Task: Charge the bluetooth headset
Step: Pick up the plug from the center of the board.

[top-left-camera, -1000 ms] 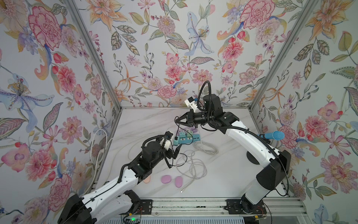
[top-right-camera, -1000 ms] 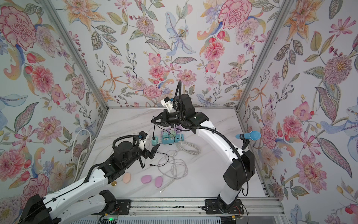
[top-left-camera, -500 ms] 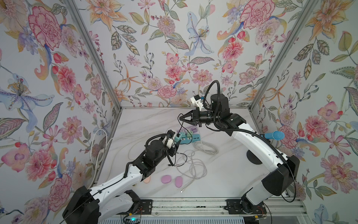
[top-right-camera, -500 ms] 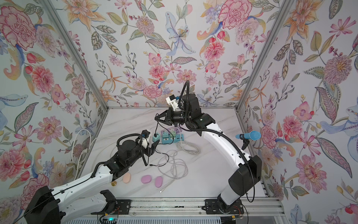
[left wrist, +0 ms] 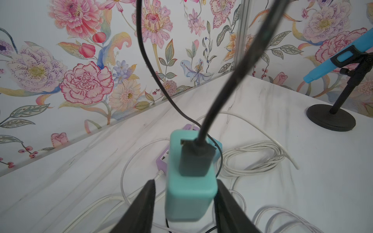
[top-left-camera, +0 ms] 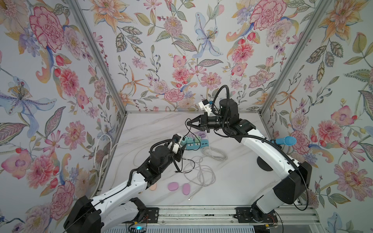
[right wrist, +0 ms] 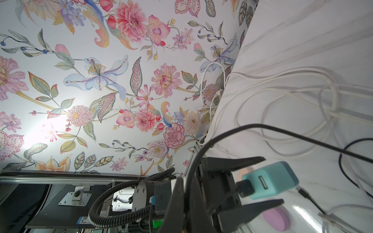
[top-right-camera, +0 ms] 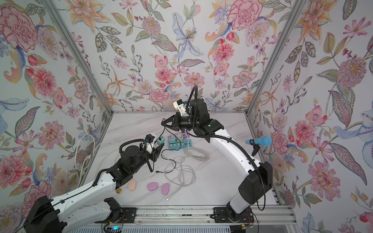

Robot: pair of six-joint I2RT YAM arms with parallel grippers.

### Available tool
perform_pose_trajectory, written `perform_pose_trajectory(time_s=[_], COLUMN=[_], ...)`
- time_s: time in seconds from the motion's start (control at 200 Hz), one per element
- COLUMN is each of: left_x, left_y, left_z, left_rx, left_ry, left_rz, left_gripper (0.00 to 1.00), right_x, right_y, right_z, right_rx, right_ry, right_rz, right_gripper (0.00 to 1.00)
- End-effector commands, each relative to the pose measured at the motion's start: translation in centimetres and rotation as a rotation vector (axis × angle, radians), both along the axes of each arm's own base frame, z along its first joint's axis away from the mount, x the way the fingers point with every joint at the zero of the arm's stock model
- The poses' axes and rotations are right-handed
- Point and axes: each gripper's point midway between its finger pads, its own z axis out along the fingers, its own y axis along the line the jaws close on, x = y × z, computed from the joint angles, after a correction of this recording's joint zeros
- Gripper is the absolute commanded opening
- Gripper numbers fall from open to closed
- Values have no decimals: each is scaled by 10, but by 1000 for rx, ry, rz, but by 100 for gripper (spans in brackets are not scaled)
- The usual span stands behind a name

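Sensibly, close the left fingers (left wrist: pixel 145 201), loosely apart around the teal charger (left wrist: pixel 190 201) beside the power strip (top-right-camera: pixel 177 144) at the middle of the bench (top-right-camera: pixel 222 181), squarely on its sides. Right fingers (right wrist: pixel 175 211), pinching its black cable (right wrist: pixel 282 132), should allow slack. No headset is discernible.

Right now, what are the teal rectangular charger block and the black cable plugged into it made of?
Teal rectangular charger block: likely moulded plastic, matte, smooth with rounded edges. Black cable: seemingly rubbery-sheathed, dull, bending in loose curves; plug looks like matte moulded plastic.
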Motion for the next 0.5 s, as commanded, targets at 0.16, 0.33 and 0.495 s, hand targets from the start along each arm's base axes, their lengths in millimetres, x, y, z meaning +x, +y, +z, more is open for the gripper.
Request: perform_pose_trajectory(time_s=[0.16, 0.33, 0.495], left_x=[-4, -7, -11], left_y=[6, 9, 0], left_z=[23, 30, 38], left_rx=[-91, -124, -159], left_ry=[-60, -101, -120], left_rz=[22, 19, -33], left_gripper=[93, 95, 96], right_x=[-8, -9, -8], right_y=[-5, -5, -6], right_z=[38, 48, 54], right_rx=[104, 174, 188], right_ry=[-37, -12, -24], right_rz=[15, 19, 1], right_gripper=[0, 0, 0])
